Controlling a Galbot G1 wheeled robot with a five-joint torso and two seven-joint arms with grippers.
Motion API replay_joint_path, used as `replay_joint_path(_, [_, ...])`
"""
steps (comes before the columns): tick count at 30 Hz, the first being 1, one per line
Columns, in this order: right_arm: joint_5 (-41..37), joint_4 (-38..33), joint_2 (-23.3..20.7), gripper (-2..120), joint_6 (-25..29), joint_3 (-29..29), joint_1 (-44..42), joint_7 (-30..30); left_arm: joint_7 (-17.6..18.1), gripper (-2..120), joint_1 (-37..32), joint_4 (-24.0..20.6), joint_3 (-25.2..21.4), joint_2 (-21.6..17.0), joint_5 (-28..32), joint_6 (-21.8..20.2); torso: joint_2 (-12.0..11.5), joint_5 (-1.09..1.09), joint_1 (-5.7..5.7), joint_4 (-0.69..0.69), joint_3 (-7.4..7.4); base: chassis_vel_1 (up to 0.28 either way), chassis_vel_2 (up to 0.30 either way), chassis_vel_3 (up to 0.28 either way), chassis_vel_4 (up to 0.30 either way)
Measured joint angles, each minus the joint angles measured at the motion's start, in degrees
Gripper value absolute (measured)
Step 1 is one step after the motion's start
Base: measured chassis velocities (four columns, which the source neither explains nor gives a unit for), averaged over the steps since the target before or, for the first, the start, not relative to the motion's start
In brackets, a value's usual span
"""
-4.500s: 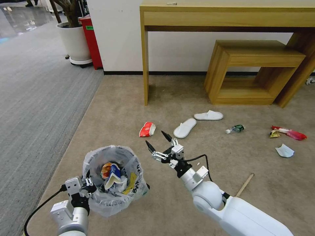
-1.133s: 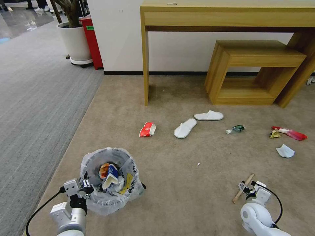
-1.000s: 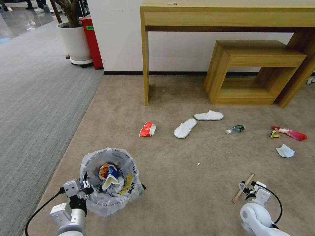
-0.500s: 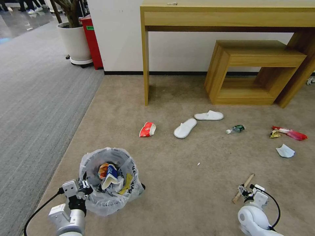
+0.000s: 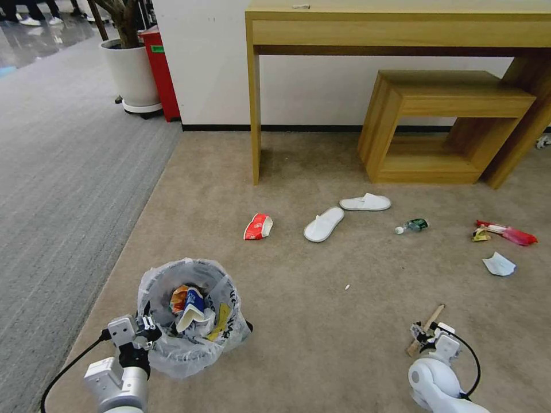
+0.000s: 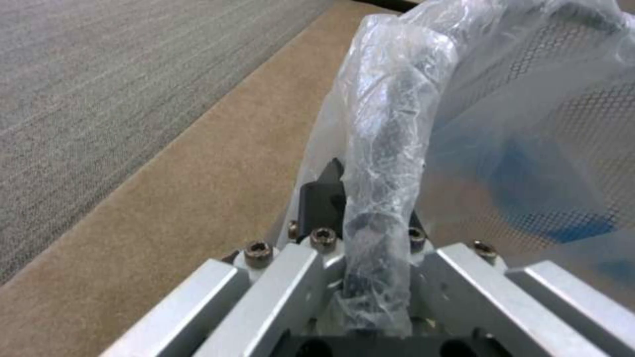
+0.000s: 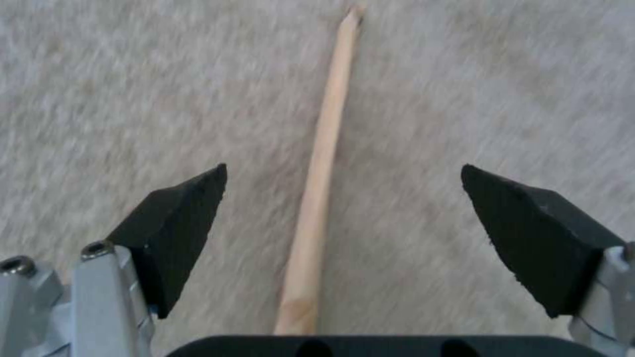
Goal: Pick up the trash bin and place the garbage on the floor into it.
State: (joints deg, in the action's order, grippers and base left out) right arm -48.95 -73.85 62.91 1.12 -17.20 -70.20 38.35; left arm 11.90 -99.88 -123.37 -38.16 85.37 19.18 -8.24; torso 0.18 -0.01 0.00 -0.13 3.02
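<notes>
The trash bin [image 5: 192,318], black with a crinkled clear bag, stands on the tan floor [image 5: 321,332] at the lower left and holds several crushed cups and wrappers. My left gripper [image 5: 148,331] is shut on its near rim [image 6: 384,148], with a dark fingertip [image 6: 327,181] showing beside the bag. My right gripper [image 5: 420,334] hangs open low over a wooden stick [image 5: 429,322]. The stick [image 7: 317,198] lies lengthwise between the two fingers [image 7: 178,223], untouched. More garbage lies farther off: a red-white cup [image 5: 257,226], two white slippers [image 5: 323,223], a small bottle [image 5: 412,225], red-yellow wrappers [image 5: 508,232], white paper [image 5: 498,264].
A wooden desk [image 5: 402,28] and a low wooden bench [image 5: 447,123] stand against the far wall. Grey striped carpet [image 5: 63,172] runs along the left. A white plant pot [image 5: 131,71] and a red box [image 5: 159,69] sit at the far left corner.
My right arm has pulled back from near the red-white cup to the lower right, over the stick, and has since crept slightly left. The bin and left gripper have shifted slightly left.
</notes>
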Motion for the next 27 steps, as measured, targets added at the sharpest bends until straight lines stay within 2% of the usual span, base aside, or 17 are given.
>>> replay_joint_path(12, [1.2, 5.6, 3.8, 88, 2.0, 1.4, 2.3, -2.2, 0.0, 1, -0.3, -0.2, -0.2, -0.5, 0.4, 0.3, 0.0, 0.0, 0.0, 0.0, 0.0, 0.0, 0.0, 0.0, 0.0])
replay_joint_path(14, [1.4, 6.3, 4.1, 82, 2.2, 1.6, 2.7, -2.5, 0.0, 1, -0.4, -0.2, -0.2, -0.5, 0.4, 0.5, 0.0, 0.0, 0.0, 0.0, 0.0, 0.0, 0.0, 0.0, 0.0])
replay_joint_path(27, [2.7, 9.1, 5.4, 71, 3.7, 1.5, 3.4, -3.6, 0.0, 1, -0.5, -0.6, -0.1, -0.5, 0.6, 0.7, 0.0, 0.01, 0.0, 0.0, 0.0, 0.0, 0.0, 0.0, 0.0])
